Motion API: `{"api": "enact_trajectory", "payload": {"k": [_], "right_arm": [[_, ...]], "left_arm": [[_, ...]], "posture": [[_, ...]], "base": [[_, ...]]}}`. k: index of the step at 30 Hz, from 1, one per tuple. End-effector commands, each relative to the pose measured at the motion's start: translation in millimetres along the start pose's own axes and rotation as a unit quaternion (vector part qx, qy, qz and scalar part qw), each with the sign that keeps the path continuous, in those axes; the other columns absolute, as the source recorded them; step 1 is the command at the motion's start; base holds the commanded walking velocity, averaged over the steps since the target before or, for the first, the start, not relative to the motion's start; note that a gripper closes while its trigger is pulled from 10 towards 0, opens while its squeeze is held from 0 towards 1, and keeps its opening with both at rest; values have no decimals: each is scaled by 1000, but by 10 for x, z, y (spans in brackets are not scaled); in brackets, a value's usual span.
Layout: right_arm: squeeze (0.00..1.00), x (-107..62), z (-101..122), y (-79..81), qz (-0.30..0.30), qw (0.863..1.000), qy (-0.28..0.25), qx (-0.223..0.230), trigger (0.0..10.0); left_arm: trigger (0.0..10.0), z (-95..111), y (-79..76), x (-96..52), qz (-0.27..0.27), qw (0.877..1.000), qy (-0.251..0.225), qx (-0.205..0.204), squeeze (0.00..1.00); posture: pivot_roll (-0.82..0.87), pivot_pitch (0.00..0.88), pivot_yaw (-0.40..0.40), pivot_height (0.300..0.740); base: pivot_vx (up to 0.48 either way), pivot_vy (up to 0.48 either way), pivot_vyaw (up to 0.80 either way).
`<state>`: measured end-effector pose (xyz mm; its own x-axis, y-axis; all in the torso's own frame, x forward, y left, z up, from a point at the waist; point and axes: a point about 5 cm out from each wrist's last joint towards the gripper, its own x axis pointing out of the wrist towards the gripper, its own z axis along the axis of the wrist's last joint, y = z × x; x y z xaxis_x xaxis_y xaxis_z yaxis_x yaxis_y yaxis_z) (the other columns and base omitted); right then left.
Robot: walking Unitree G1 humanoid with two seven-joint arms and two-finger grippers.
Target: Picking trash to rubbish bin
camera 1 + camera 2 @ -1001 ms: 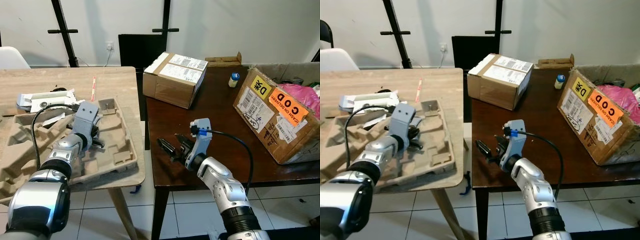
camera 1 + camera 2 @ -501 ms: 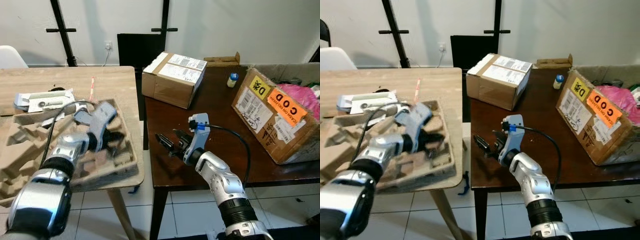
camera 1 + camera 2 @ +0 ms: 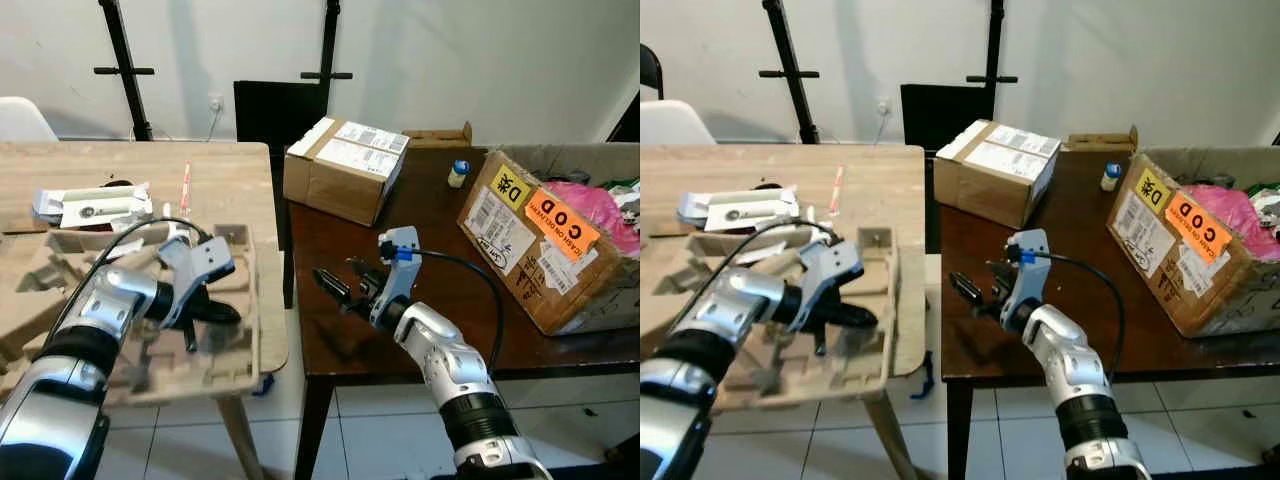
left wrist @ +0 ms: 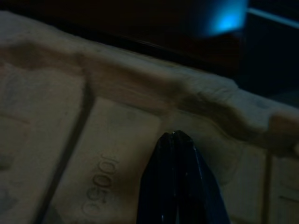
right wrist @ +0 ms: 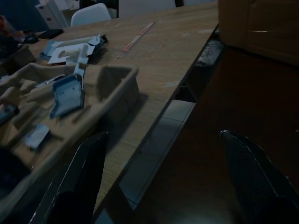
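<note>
Sealed cardboard box [image 3: 343, 168] upper centre on dark table [image 3: 420, 250]. Small blue-capped bottle [image 3: 457, 173] just right of it. White chair [image 3: 20, 120] at upper left edge.

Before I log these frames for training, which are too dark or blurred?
Left wrist view: very dim, though the shut fingers and pulp tray read. Right wrist view: dark, fingers soft. Eye views: well lit, slight blur on the left gripper.

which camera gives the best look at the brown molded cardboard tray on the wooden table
The left eye view: the cardboard tray shows nearly whole, with the left claw over it. The right eye view shows much the same. The left wrist view gives a dark close-up of its surface; the right wrist view catches one corner.
</note>
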<state>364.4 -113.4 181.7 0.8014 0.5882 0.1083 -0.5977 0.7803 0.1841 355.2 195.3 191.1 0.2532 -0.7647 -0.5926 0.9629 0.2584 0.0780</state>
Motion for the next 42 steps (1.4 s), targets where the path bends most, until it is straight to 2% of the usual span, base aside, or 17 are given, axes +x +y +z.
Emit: {"api": "enact_trajectory", "payload": {"k": [1, 6, 7, 9, 11, 12, 13, 14, 15, 21, 26, 29, 30, 32, 33, 38, 42], "right_arm": [[0, 6, -33, 3, 4, 1000, 5, -1, 10000], [0, 15, -37, -3, 6, 1000, 4, -2, 10000], [0, 21, -40, -1, 7, 1000, 4, -2, 10000], [0, 29, -42, 5, 8, 1000, 4, -2, 10000], [0, 32, -41, 8, 8, 1000, 3, -2, 10000], [0, 32, -41, 8, 8, 1000, 3, -2, 10000], [0, 31, -39, 7, 8, 1000, 3, -2, 10000], [0, 31, -39, 7, 8, 1000, 3, -2, 10000], [0, 29, -36, 4, 8, 1000, 3, -3, 10000], [0, 23, -46, -18, 6, 1000, 5, -4, 10000], [0, 21, -84, -10, 6, 1000, 8, -4, 10000], [0, 15, -103, 6, 7, 1000, 10, -4, 10000], [0, 15, -103, 6, 7, 1000, 10, -4, 10000], [0, 7, -122, 12, 9, 1000, 12, -4, 10000], [0, 6, -128, 13, 9, 1000, 13, -4, 10000], [0, 11, -132, 16, 9, 1000, 13, -4, 10000], [0, 19, -145, 39, 12, 1000, 12, -2, 10000]], "left_arm": [[10000, -57, -72, -4, -28, 999, 11, -16, 0], [10000, 176, 77, -116, 57, 997, -37, 40, 0], [10000, 310, 347, -259, 244, 965, -72, 59, 0], [10000, 366, 497, -385, 366, 925, -87, 52, 0], [10000, 370, 581, -507, 443, 890, -106, 6, 0], [10000, 370, 581, -507, 443, 890, -106, 6, 0], [10000, 370, 598, -548, 463, 879, -114, -10, 133], [10000, 370, 598, -548, 463, 879, -114, -10, 133], [10000, 356, 610, -585, 479, 868, -122, -35, 1000], [10000, 236, 593, -507, 474, 866, -132, -93, 1000], [10000, 41, 596, -353, 511, 832, -153, -153, 1000], [10000, 25, 544, -208, 467, 853, -164, -165, 1000], [10000, 25, 544, -208, 467, 853, -164, -165, 1000], [10000, 15, 466, -83, 419, 888, -146, -121, 1000], [10000, -27, 454, -68, 422, 892, -123, -107, 1000], [10000, -103, 456, -80, 442, 885, -103, -105, 1000], [10000, -197, 482, -128, 487, 866, -64, -93, 1000]], "posture": [[45, 130, -51, 740], [48, 127, -52, 740], [49, 129, -52, 740], [45, 131, -51, 740], [45, 131, -51, 740], [45, 131, -51, 740], [45, 131, -51, 740], [45, 131, -51, 740], [45, 131, -51, 740], [39, 134, -52, 740], [39, 136, -51, 740], [34, 138, -54, 740], [34, 138, -54, 740], [35, 134, -52, 740], [35, 134, -52, 740], [35, 133, -50, 740], [38, 130, -49, 740]], "base": [[0, 0, 0], [0, 0, 0], [0, 0, 0], [0, 0, 0], [0, 0, 0], [0, 0, 0], [0, 0, 0], [0, 0, 0], [0, 0, 0], [0, 0, 0], [0, 0, 0], [0, 0, 0], [0, 0, 0], [0, 0, 0], [0, 0, 0], [0, 0, 0], [0, 0, 0]]}}
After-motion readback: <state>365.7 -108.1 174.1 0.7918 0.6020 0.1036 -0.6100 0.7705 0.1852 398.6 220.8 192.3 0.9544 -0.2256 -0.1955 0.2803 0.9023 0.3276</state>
